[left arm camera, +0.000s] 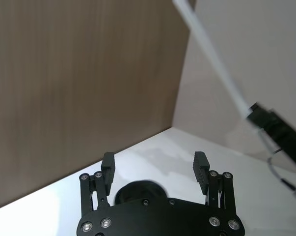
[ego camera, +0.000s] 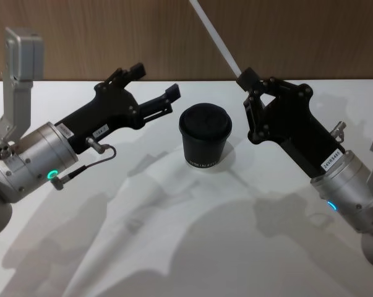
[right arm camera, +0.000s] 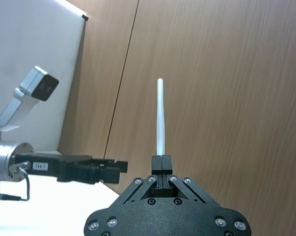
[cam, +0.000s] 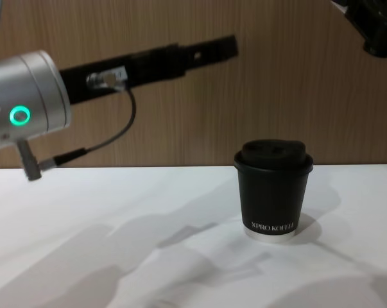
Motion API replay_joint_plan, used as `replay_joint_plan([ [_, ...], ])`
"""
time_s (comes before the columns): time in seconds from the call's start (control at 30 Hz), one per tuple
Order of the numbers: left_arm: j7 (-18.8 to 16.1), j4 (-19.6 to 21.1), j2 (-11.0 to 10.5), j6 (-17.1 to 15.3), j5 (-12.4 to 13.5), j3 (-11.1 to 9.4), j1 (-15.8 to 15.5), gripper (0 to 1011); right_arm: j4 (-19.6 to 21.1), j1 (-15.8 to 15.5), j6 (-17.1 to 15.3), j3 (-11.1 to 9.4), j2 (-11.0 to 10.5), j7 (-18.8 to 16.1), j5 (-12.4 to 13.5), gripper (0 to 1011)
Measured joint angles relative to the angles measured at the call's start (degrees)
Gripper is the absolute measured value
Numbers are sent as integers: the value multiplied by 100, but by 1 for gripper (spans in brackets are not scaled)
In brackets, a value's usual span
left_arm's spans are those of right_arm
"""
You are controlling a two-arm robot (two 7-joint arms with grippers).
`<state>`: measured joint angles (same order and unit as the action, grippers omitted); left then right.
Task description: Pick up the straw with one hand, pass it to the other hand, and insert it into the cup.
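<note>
My right gripper (ego camera: 245, 79) is shut on the lower end of the white straw (ego camera: 214, 34), which slants up and away to the left, above and behind the cup (ego camera: 205, 133). In the right wrist view the straw (right arm camera: 160, 118) stands straight out of the closed fingertips (right arm camera: 161, 161). My left gripper (ego camera: 156, 81) hovers open just left of the cup, its fingers pointing toward the straw. Seen from the left wrist, the open fingers (left arm camera: 201, 166) frame the cup lid (left arm camera: 138, 189), with the straw (left arm camera: 211, 59) farther off. The black lidded cup (cam: 273, 192) stands upright on the table.
The white table (ego camera: 174, 247) spreads in front of the cup and carries the arms' shadows. A wooden wall (ego camera: 297, 31) runs along the back. A grey camera mount (ego camera: 22, 55) rises at the far left.
</note>
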<state>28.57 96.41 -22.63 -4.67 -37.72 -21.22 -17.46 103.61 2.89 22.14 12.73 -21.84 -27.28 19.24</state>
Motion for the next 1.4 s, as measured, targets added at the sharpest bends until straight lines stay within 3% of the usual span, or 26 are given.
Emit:
replay_joint_plan([
  [0.3, 703, 19, 43, -49, -584, -24, -208, 1002, 0, 0, 0, 0, 0, 0, 0, 0],
  [0.53, 930, 82, 63, -51, -820, -43, -280, 1001, -1, 0, 0, 0, 0, 0, 0, 0],
  [0.93, 938, 146, 129, -45, -931, -131, -369, 1001, -1, 0, 0, 0, 0, 1, -1, 0],
  [1.4, 795, -6, 374, -40, -968, -383, -584, 1002, -1, 0, 0, 0, 0, 0, -1, 0],
])
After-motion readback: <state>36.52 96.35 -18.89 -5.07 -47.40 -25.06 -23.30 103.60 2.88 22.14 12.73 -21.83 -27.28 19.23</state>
